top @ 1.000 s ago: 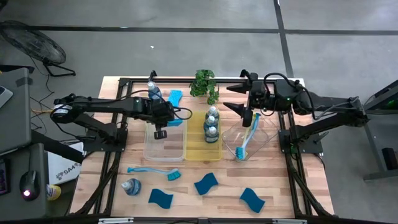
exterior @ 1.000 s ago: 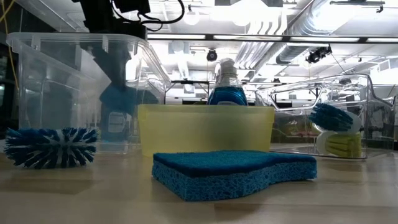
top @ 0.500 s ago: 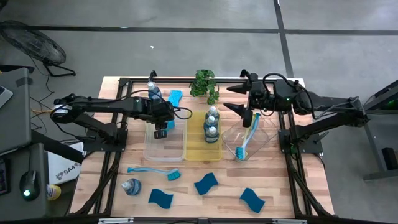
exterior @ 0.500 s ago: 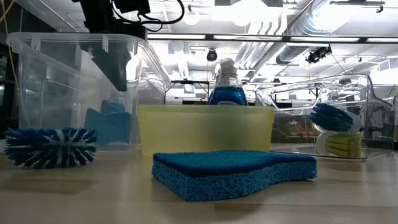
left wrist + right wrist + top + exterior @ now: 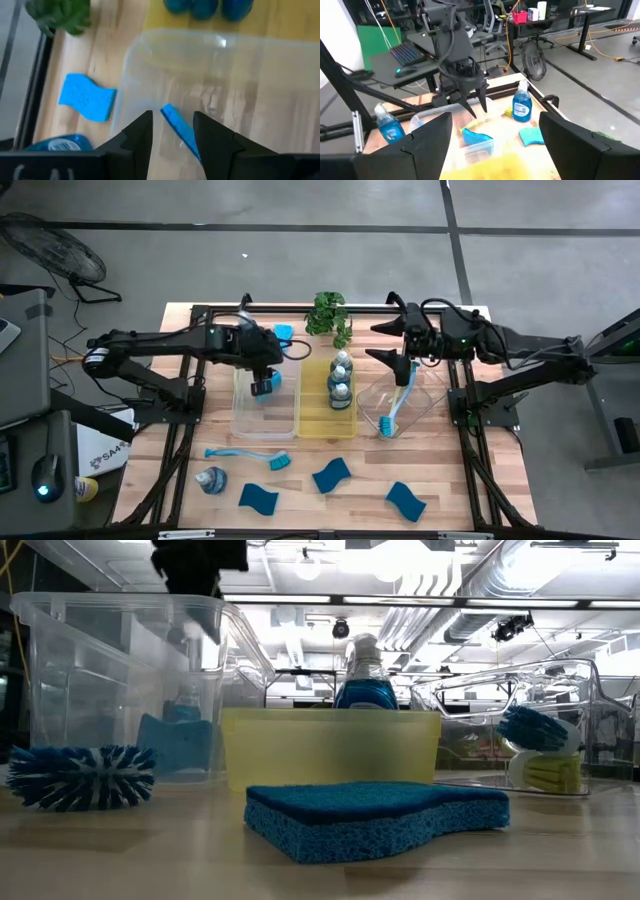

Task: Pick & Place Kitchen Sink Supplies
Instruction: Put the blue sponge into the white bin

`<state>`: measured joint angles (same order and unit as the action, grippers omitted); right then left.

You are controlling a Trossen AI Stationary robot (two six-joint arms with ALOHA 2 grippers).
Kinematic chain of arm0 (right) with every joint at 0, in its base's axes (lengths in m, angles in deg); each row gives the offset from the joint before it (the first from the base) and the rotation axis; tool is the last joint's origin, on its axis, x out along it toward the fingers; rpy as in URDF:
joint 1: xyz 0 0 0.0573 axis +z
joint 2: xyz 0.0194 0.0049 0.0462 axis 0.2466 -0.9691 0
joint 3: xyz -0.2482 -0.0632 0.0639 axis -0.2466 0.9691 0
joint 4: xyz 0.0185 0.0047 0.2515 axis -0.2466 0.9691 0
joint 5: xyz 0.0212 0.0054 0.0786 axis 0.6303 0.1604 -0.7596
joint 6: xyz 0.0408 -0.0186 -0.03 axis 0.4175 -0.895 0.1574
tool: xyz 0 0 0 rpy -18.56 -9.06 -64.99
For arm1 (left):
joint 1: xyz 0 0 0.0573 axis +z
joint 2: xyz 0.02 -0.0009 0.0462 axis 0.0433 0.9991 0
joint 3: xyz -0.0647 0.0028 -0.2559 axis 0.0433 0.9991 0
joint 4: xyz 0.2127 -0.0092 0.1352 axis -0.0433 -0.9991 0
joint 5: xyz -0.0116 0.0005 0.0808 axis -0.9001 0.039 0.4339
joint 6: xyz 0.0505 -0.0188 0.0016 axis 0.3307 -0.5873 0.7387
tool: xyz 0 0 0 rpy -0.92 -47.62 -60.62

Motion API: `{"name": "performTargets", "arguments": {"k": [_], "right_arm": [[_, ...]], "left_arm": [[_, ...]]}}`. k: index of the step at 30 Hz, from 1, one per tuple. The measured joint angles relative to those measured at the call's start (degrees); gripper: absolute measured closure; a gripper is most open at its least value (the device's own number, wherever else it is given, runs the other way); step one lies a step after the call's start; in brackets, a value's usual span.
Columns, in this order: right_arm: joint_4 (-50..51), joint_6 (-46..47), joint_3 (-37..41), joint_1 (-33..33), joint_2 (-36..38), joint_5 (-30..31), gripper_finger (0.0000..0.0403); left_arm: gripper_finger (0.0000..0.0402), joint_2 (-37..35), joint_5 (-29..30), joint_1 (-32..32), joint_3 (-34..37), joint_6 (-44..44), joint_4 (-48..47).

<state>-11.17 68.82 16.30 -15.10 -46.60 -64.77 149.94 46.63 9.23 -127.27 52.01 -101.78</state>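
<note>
My left gripper (image 5: 172,119) hangs open above the clear tray (image 5: 266,420), and it also shows from above (image 5: 262,385). Below it a wavy blue sponge (image 5: 181,131) stands on one long edge on the tray's floor, and the low view shows the sponge (image 5: 176,742) through the wall. My right gripper (image 5: 378,342) is open and level in the air above the far end of the right-hand clear tray (image 5: 402,408). That tray holds a blue and yellow-green dish brush (image 5: 397,402). Soap bottles (image 5: 340,380) stand in the yellow tray (image 5: 316,423).
On the near table lie a blue brush (image 5: 250,454), a tipped soap bottle (image 5: 211,479) and three sponges (image 5: 258,499), (image 5: 331,475), (image 5: 405,500). At the far edge are a bottle (image 5: 247,327), a sponge (image 5: 282,335) and a potted plant (image 5: 328,315).
My left gripper has let go of the blue sponge and risen out of the clear tray. The sponge has dropped from between the fingers to the tray's floor and stayed there.
</note>
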Motion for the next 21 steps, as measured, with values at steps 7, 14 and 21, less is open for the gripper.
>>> {"name": "performTargets", "arguments": {"k": [7,14,21], "right_arm": [[4.23,2.12,0.00,1.88,2.11,-0.10,0.0109],[9.09,5.37,0.02,7.00,2.28,0.29,0.0109],[9.74,14.81,0.02,13.41,2.06,0.96,0.0115]], "left_arm": [[0.0266,-0.26,-2.67,-0.01,-5.38,0.39,-0.51],[0.0266,-2.97,-3.64,-0.01,-6.73,1.98,-0.96],[0.0266,-6.90,-3.63,-0.01,-6.75,2.04,-0.97]]}}
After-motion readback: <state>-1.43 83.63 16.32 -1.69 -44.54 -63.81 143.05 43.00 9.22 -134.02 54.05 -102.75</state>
